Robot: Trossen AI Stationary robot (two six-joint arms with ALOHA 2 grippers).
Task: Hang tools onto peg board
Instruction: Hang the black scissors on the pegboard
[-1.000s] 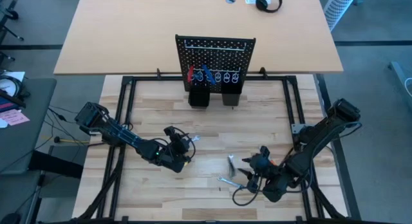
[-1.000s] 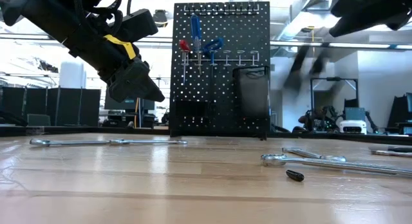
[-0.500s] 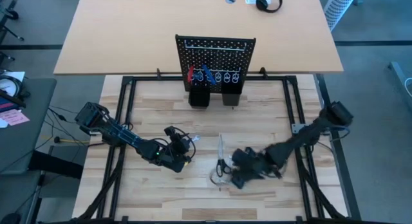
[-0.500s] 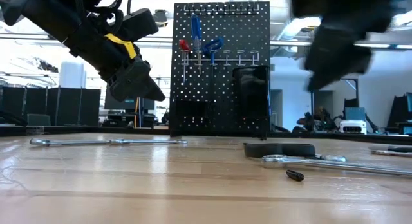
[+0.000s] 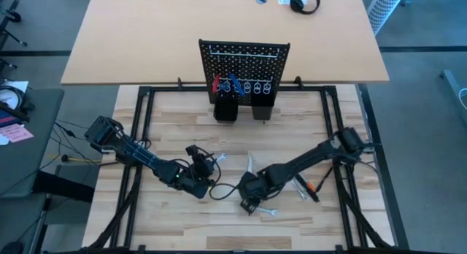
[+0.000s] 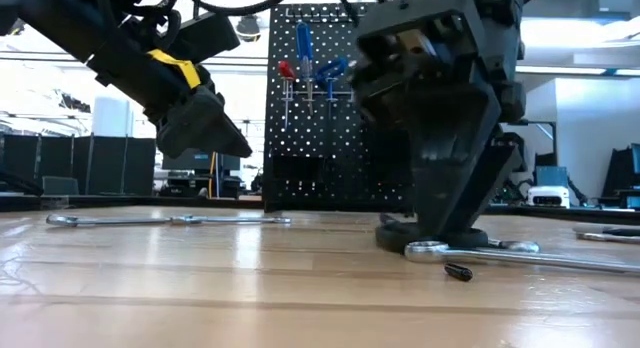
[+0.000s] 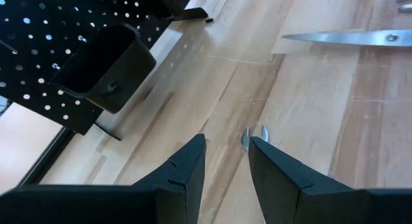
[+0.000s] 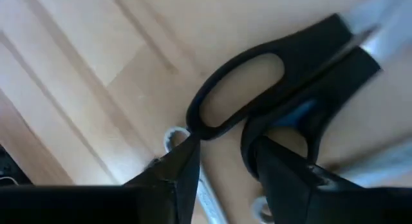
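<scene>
Straddling one black loop of the scissors (image 8: 270,89), the right gripper (image 8: 222,153) stands parted, not yet clenched (left gripper (image 7: 225,143) idles apart, empty), needing closure before lifting toward the peg board (image 5: 244,68).

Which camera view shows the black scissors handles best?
The right wrist view: the scissors handles fill it, by the right gripper. The left wrist view shows only blades; the high view has them hidden under the right gripper; the low view shows them edge-on.

One peg board (image 5: 244,58), two black cups (image 5: 225,110), three tools hung (image 6: 305,58), one pair of scissors (image 8: 277,89).
</scene>
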